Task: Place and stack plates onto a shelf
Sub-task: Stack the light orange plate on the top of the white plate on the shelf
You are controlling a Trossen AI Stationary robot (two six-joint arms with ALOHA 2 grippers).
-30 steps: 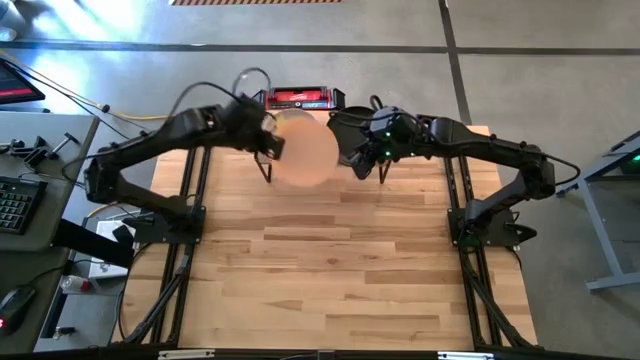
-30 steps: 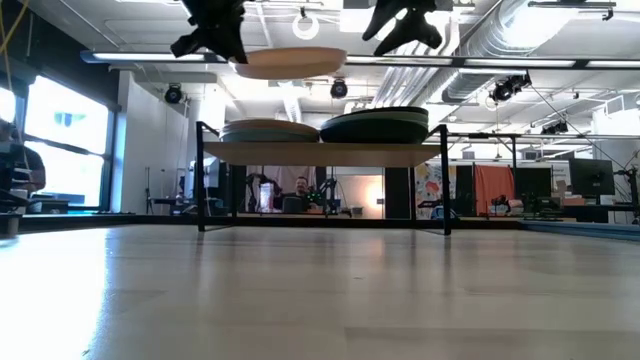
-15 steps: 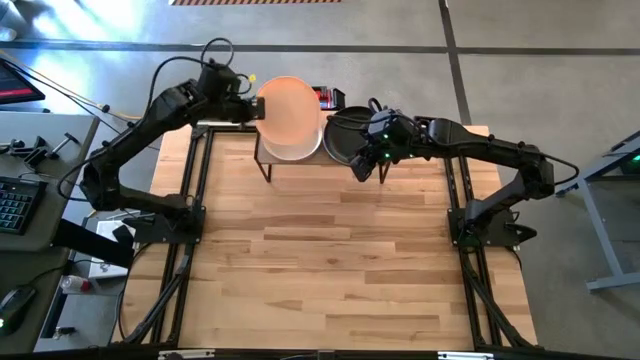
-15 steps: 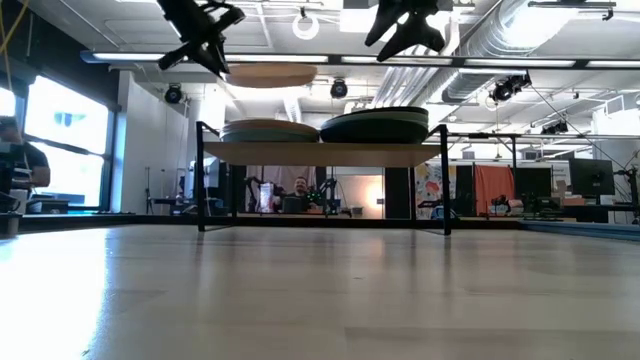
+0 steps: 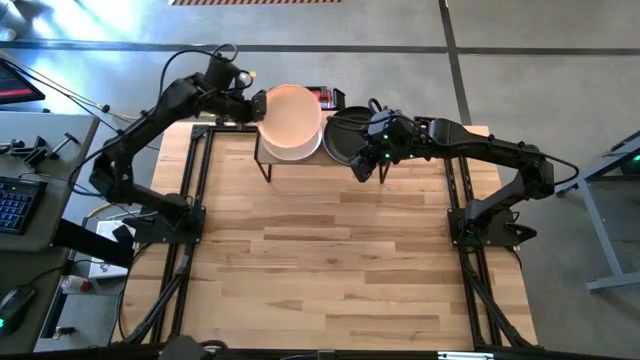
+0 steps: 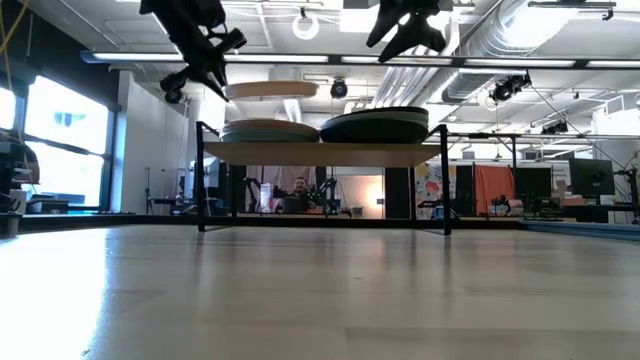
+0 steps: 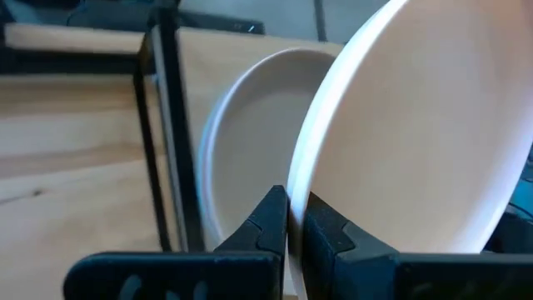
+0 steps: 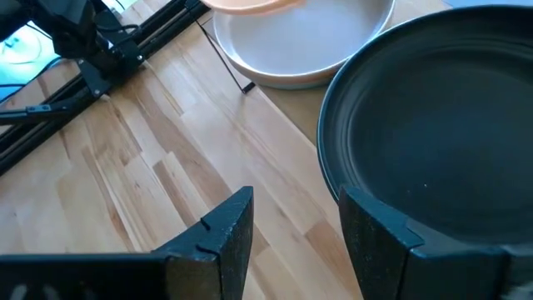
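Observation:
A peach-pink plate (image 5: 292,112) hangs level above the left stack of plates (image 6: 268,130) on the shelf (image 6: 320,153); my left gripper (image 5: 255,103) is shut on it at the stack's left. That stack's top plate is cream-white (image 7: 250,142). On the shelf's right half sits a stack topped by a black plate (image 5: 345,135). My right gripper (image 8: 291,225) stands open above the near rim of the black plate (image 8: 433,142), touching nothing. My left gripper pinches the peach-pink plate's rim (image 7: 293,200) between its two fingers, on the plate's left side. The fingers slant down from the table's left. The plate is lifted clear, about level, a short way above the cream-white plate.
A red-and-black device (image 5: 320,96) stands just behind the shelf at the table's far edge. The wooden table top (image 5: 330,260) stretches from the shelf to the near edge. A person (image 6: 300,190) shows in the room far behind the shelf.
My left gripper has swung toward the table's far left with the peach-pink plate, rolling its wrist. The plate has gone from over the shelf's near middle to over the left stack and has sunk closer to it.

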